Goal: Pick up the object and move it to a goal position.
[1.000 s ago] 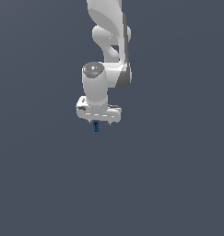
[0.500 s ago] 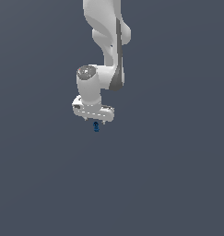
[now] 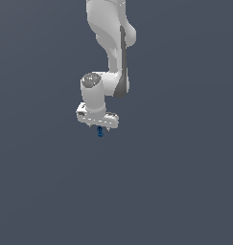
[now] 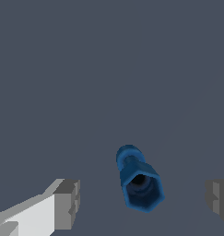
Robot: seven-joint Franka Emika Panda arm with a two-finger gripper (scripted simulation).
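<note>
The white, glossy Franka arm [image 3: 110, 43] descends from the top of the exterior view, bends at a grey-seamed joint and ends in a white gripper [image 3: 99, 128] that faces downward over a plain dark grey-blue ground [image 3: 185, 191].

Object: a small dark-blue lumpy piece [image 3: 100, 131], slightly taller than wide, stands directly beneath the gripper's broad white body. In the exterior view it shows just below the lower edge of the hand, its top close against or overlapped by that edge. Whether it rests on the ground or is raised off it cannot be told from this view.

In the wrist view the same blue piece [image 4: 139, 180] appears as a hexagonal collar with a dark hollow centre, narrowing to a rounded end farther from the camera. It lies between the two fingers, about midway, and clear grey ground shows on both sides of it.

End effector: the jaws stand wide apart. One grey finger pad [image 4: 67, 203] on its white finger and the opposite grey pad [image 4: 218, 198] are each well clear of the blue piece; neither touches it. The gripper [image 4: 143, 201] holds nothing.

The ground is uniform, with only a faint diagonal line in the wrist view.
</note>
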